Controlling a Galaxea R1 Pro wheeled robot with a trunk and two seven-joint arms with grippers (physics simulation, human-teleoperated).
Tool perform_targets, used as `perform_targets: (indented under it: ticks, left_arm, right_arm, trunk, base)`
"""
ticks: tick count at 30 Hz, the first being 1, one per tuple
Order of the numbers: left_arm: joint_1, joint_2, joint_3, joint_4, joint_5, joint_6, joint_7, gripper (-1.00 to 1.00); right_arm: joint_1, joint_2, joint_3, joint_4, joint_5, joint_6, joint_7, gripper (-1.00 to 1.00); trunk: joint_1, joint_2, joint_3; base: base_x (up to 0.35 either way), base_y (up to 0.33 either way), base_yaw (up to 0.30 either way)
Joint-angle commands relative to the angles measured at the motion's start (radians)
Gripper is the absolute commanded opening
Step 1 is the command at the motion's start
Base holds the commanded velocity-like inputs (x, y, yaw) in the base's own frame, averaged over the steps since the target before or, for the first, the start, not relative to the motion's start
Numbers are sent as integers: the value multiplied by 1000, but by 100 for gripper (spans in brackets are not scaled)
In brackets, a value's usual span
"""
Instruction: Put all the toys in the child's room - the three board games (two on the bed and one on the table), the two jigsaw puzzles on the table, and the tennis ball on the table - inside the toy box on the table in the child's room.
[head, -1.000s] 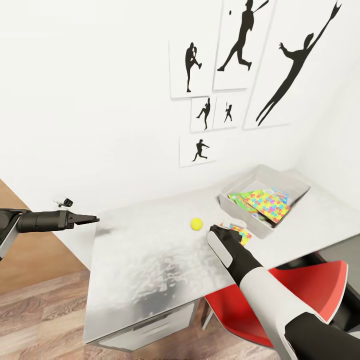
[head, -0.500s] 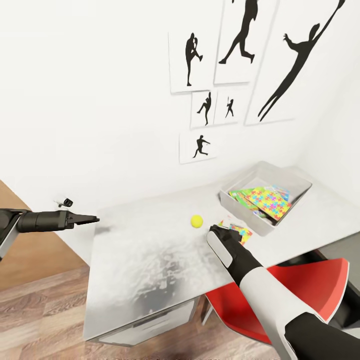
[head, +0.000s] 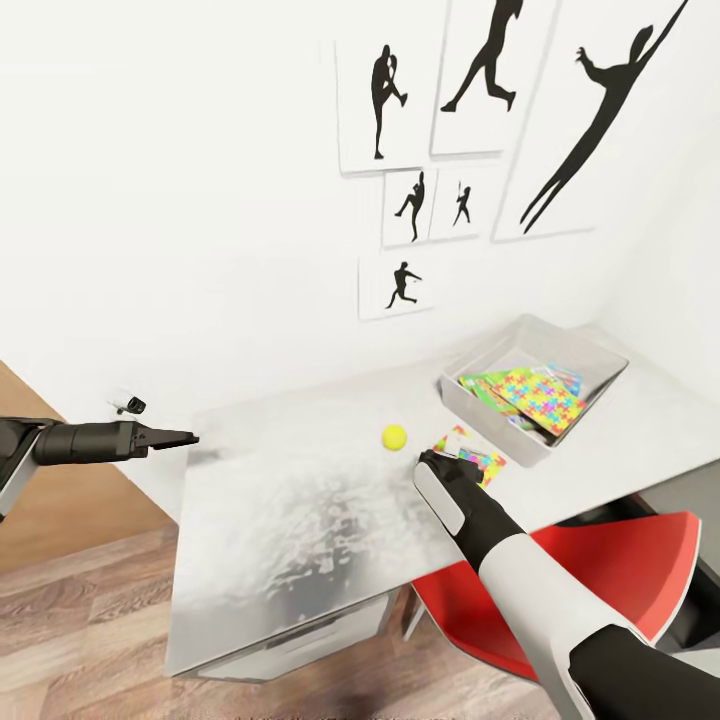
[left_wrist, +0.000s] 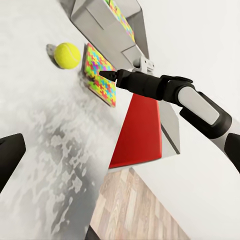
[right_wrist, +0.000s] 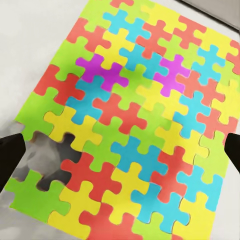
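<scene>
Puzzle lies flat on the surface beside the box, ball near; thin, light and probably bendy, so I'd pinch an edge with my right pincer, spread wide right above it.

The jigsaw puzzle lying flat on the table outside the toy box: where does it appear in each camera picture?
Head view: jigsaw puzzle, lower right of centre, partly behind the right gripper.
Left wrist view: the puzzle in the upper left, beside the tennis ball.
Right wrist view: it covers most of the frame.
Shared landmark: the white table beneath it.
</scene>
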Motion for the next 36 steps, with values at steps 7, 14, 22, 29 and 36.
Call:
perform_targets:
  ticks: [7,14,22,29,36]
  left_arm:
    - [-1,1,-4,0,3,11,-3,100]
    - [-1,0,-4,0,3,11,-3,100]
    - [-1,0,-4,0,3,11,-3,100]
    - [-1,0,-4,0,3,11,-3,100]
    - [0,0,-4,0,3,11,-3,100]
  right_arm:
    - [-1,-1,4,-1,-5,0,-7,100]
    - [-1,-1,4,-1,-5,-7,-7,100]
    - [-1,-1,4,-1,-5,-8,-7,100]
    - [-1,-2,3,-1,-5,-8,-7,100]
    - [-1,-2,1,-1,-5,-8,-7,100]
  trunk:
    - [1,-2,-13]
    - [1,-2,-21]
    - [1,-2,-22]
    - [1,-2,-27]
    - [1,-2,-36]
  base:
    - [0,0,0]
    - [0,0,0]
    - [0,0,0]
    - [0,0,0]
    - [0,0,0]
